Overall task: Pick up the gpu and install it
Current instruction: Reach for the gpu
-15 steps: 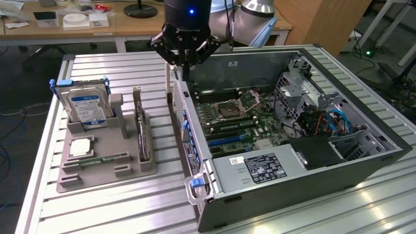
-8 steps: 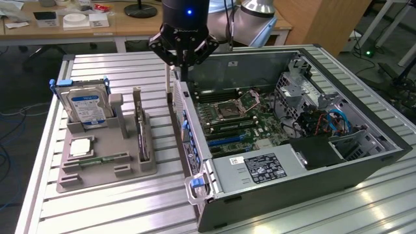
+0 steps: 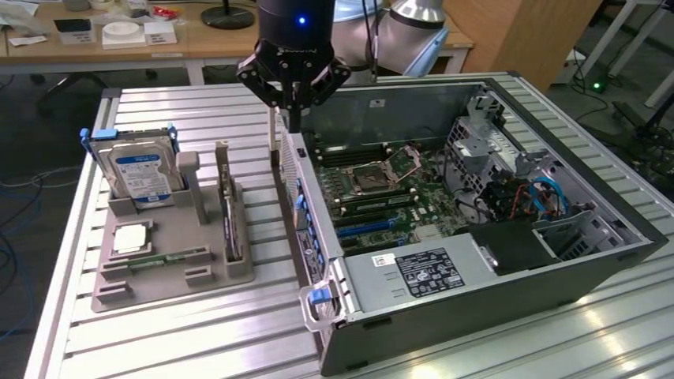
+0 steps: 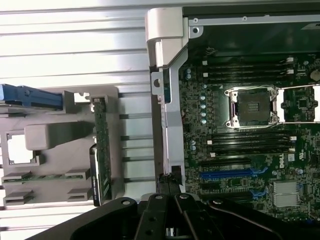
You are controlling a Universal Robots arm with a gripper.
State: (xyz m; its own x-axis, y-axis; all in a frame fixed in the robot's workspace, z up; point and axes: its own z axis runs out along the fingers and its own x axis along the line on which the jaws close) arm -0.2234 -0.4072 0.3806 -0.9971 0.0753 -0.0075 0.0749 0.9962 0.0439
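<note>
Ribbed aluminium table (image 3: 189,339) carries a grey moulded plastic holder tray (image 3: 147,286) on the exterior view's left and an open dark metal PC case (image 3: 474,316) on the exterior view's right, with the green motherboard (image 3: 380,197) exposed inside. Black gripper (image 3: 296,118) on the arm hangs fingers-down over the case's side wall, the wall that faces the tray; its fingers are pinched together, with nothing seen between them. In the wrist view the gripper (image 4: 169,185) sits over that same silvery wall edge, between tray and motherboard. The gpu (image 3: 230,225), a thin flat dark card with a brownish-green board face, stands on its long edge in a slot at the tray's case-side edge. It is apart from the gripper: lower down, to the exterior view's left of it and nearer that camera, not touched. Its long axis runs from the far side of the table toward the near side, roughly parallel to the case wall beside it, with the flat faces turned toward the case and toward the rest of the tray. Seen from above in the wrist view, the gpu (image 4: 102,150) shows as a narrow green strip. Cannot tell which end carries the metal bracket. A boxy silver hard drive with blue-white label (image 3: 142,170) stands upright at the tray's far end, well apart from the gpu.
</note>
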